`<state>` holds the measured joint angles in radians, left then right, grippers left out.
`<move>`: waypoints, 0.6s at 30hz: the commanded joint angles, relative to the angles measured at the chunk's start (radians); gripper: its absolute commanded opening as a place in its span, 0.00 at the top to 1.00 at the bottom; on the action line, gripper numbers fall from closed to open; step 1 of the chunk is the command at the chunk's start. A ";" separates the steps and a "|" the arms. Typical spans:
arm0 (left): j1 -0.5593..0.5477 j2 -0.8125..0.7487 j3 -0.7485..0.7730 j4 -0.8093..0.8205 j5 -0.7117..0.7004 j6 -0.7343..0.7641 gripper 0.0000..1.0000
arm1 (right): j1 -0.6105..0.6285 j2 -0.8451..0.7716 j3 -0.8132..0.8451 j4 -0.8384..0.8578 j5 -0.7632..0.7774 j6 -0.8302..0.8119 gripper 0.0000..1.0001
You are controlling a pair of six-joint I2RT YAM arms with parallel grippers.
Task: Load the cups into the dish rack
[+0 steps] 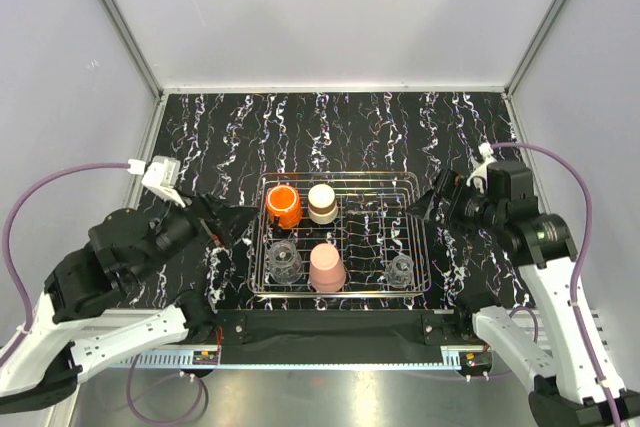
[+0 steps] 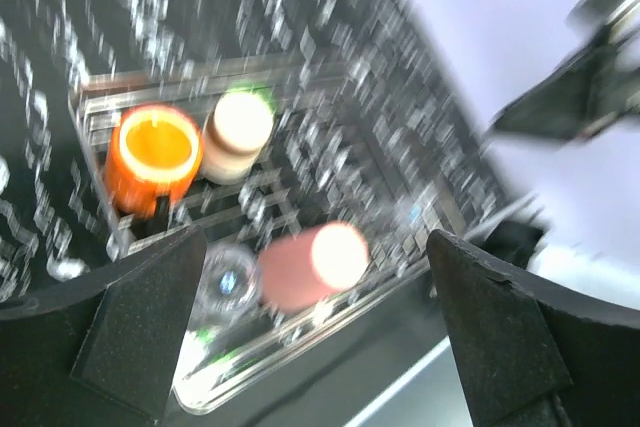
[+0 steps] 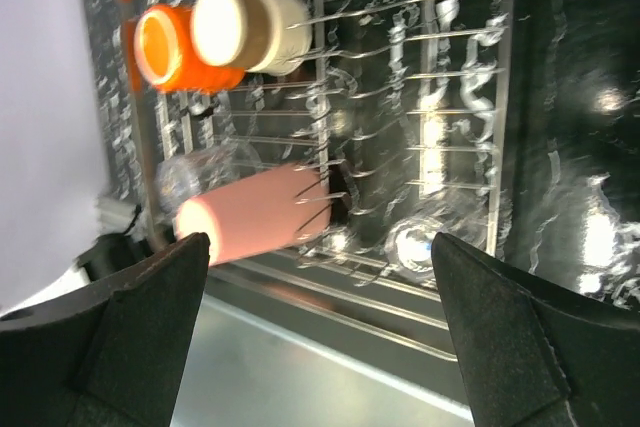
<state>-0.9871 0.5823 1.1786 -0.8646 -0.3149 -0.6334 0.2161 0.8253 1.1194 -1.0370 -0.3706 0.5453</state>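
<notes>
Since all five cups (image 1: pixel 327 267) sit in the dish rack (image 1: pixel 340 179), guess that's why the left fingers (image 2: pixel 140 337) and right fingers (image 3: pixel 510 337) hang wide open, holding nothing.

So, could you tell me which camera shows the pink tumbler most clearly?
The top external view: the pink tumbler sits sharp and unobstructed in the dish rack. The right wrist view shows its side; the left wrist view is motion-blurred.

The top camera looks down from above the table's (image 1: pixel 200 127) near edge; both wrist cameras — lower, closer — share the dish rack (image 1: pixel 340 178).
</notes>
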 commanded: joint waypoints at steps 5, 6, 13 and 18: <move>0.004 -0.105 -0.221 0.274 -0.200 0.030 0.01 | 0.006 -0.228 -0.260 0.268 0.234 0.019 0.00; 0.005 -0.098 -0.227 0.309 -0.202 0.056 0.01 | 0.006 -0.262 -0.306 0.284 0.254 0.033 0.00; 0.271 0.086 -0.241 0.377 0.154 0.025 0.01 | 0.006 -0.316 -0.408 0.328 0.358 0.154 0.00; 0.818 0.168 -0.414 0.636 0.721 -0.121 0.01 | 0.006 -0.457 -0.576 0.526 0.335 0.162 0.00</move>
<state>-0.3534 0.7193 0.8455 -0.4438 0.0048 -0.6540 0.2161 0.4519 0.6151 -0.6819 -0.0692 0.6773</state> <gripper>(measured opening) 0.988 0.994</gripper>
